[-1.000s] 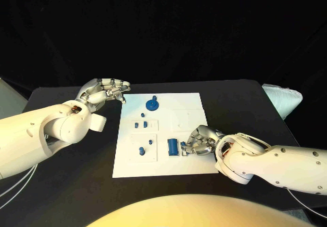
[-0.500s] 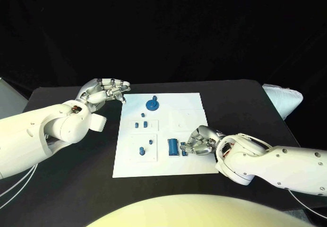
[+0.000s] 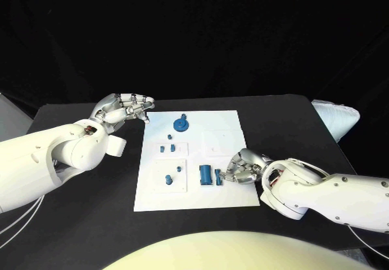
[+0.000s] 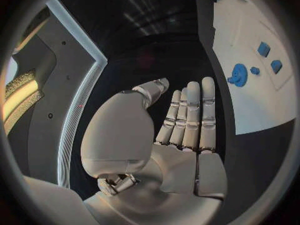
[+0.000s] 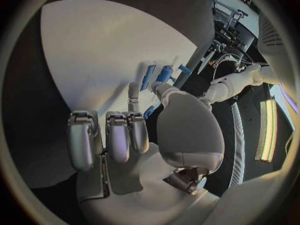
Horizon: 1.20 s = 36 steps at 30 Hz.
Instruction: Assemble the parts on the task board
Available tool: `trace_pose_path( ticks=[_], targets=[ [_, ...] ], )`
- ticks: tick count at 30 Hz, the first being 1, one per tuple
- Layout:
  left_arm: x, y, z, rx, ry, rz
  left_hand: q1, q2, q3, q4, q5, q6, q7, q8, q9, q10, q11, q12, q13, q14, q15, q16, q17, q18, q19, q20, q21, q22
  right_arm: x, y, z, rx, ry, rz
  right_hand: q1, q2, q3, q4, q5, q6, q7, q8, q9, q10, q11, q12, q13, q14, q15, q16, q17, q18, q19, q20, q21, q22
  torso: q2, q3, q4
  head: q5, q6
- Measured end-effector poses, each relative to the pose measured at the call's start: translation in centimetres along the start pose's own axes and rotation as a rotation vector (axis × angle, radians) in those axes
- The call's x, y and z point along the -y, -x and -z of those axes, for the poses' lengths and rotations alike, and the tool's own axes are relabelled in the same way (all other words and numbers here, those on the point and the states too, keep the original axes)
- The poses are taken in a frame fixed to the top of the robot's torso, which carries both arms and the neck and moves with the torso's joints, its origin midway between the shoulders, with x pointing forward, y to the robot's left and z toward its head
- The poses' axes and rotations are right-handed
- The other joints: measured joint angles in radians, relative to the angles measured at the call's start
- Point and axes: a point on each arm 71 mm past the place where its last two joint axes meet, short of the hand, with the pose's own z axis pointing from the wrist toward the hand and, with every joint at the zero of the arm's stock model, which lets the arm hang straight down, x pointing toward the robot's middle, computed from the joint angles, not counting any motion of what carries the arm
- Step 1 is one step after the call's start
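Head view: right robot hand (image 3: 240, 169) on task board (image 3: 194, 194).

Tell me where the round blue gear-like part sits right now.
In the head view the round blue part sits at the task board's far end, near its left side, closest to the left hand.

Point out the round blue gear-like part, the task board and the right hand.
round blue part (image 3: 182, 124), head view, on its disc face.
task board (image 3: 227, 194), head view, on a bare white area near its front edge.
right hand (image 3: 240, 169), head view, on its curled fingers.
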Motion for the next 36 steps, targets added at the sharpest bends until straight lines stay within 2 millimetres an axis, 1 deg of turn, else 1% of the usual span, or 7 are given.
trace_pose_path(
  ticks=[11,14,18,20,26,30,36],
  targets=[
    [-0.1,0.2,-0.2,0.008,-0.006,0.001,0.000,0.000,-0.003,0.003,0.000,-0.004,0.004,0.000,0.000,0.000,0.000,0.000,0.000,0.000,0.000,0.000,0.000,0.000,0.000,0.000,-0.004,-0.001,0.7,2.8,-0.6,0.056,0.116,-0.109,0.133,0.004,0.015,-0.039,-0.023,-0.101,0.050,-0.063,-0.024,-0.001,0.029,-0.118,0.000,-0.001,0.023,-0.028,0.000,0.000,0.000,0.011,-0.172,0.000,-0.004,-0.0007,-0.0010,-0.002,0.000],
    [-0.1,0.2,-0.5,0.014,-0.013,0.007,0.000,0.000,-0.005,0.005,0.000,-0.005,0.002,0.000,0.000,0.000,0.000,0.006,0.000,-0.002,0.002,0.000,-0.001,0.000,0.000,0.000,-0.004,-0.003,0.6,4.2,-1.3,0.081,0.170,-0.192,0.172,0.006,0.035,-0.060,-0.035,-0.139,0.070,-0.087,-0.032,-0.074,0.049,-0.276,0.000,-0.003,0.041,-0.106,-0.001,0.050,-0.020,0.033,-0.412,0.000,-0.007,-0.0019,-0.0025,-0.002,0.000],
    [-0.2,0.3,-1.0,0.038,-0.026,0.022,-0.007,-0.007,-0.040,0.031,-0.012,-0.011,-0.004,0.008,-0.001,0.003,-0.003,0.022,0.000,-0.062,0.008,-0.022,-0.011,0.000,-0.042,0.010,-0.061,-0.027,0.4,6.2,-2.8,0.116,0.218,-0.321,0.207,0.008,0.084,-0.090,-0.067,-0.175,0.087,-0.101,-0.034,-0.264,0.072,-0.581,-0.084,-0.064,0.060,-0.298,-0.197,0.114,-0.140,0.049,-0.842,-0.037,-0.016,-0.0050,-0.0061,0.006,0.000],
    [-0.3,0.4,-1.4,0.058,-0.034,0.034,-0.006,-0.009,-0.054,0.042,-0.012,-0.015,-0.008,0.017,-0.002,0.013,-0.002,0.020,-0.009,-0.119,0.020,-0.112,-0.056,0.000,-0.110,0.028,-0.158,-0.078,0.3,7.5,-3.7,0.142,0.237,-0.388,0.209,0.009,0.120,-0.101,-0.084,-0.198,0.099,-0.102,-0.036,-0.382,0.082,-0.793,-0.234,-0.148,0.067,-0.489,-0.391,0.142,-0.212,0.060,-1.110,-0.152,-0.020,-0.0067,-0.0088,0.009,0.002],
    [-0.7,0.9,-2.7,0.108,-0.061,0.063,0.033,-0.007,-0.045,0.065,-0.012,-0.025,-0.042,-0.018,-0.042,0.077,0.030,-0.205,-0.042,-0.141,0.070,-0.529,-0.215,0.000,-0.165,0.099,-0.485,-0.287,0.6,10.6,-6.7,0.232,0.266,-0.517,0.217,-0.011,0.239,-0.117,-0.132,-0.232,0.130,-0.144,-0.061,-0.442,0.116,-1.169,-0.664,-0.389,0.128,-0.944,-0.696,0.141,-0.368,0.114,-1.398,-0.412,-0.036,-0.0095,-0.0160,0.018,0.031],
    [-0.9,1.2,-3.6,0.133,-0.077,0.071,0.034,-0.005,-0.049,0.062,-0.012,-0.018,-0.050,-0.044,-0.061,0.090,0.036,-0.313,-0.042,-0.151,0.086,-0.683,-0.250,0.000,-0.159,0.106,-0.586,-0.358,1.2,12.3,-8.6,0.292,0.280,-0.563,0.215,-0.013,0.280,-0.151,-0.137,-0.210,0.154,-0.188,-0.082,-0.414,0.154,-1.330,-0.926,-0.449,0.170,-1.152,-0.826,0.141,-0.473,0.170,-1.438,-0.589,-0.046,-0.0091,-0.0183,0.026,0.053],
    [-1.3,1.8,-4.7,0.174,-0.091,0.070,0.040,0.001,-0.054,0.057,-0.012,-0.014,-0.047,-0.056,-0.072,0.095,0.034,-0.365,-0.042,-0.159,0.095,-0.766,-0.272,0.000,-0.164,0.111,-0.647,-0.403,1.5,14.0,-10.0,0.346,0.324,-0.596,0.203,0.007,0.284,-0.190,-0.141,-0.202,0.155,-0.226,-0.095,-0.394,0.164,-1.407,-1.101,-0.443,0.186,-1.283,-0.917,0.141,-0.497,0.186,-1.438,-0.737,-0.058,-0.0061,-0.0162,0.034,0.081]
  ],
)
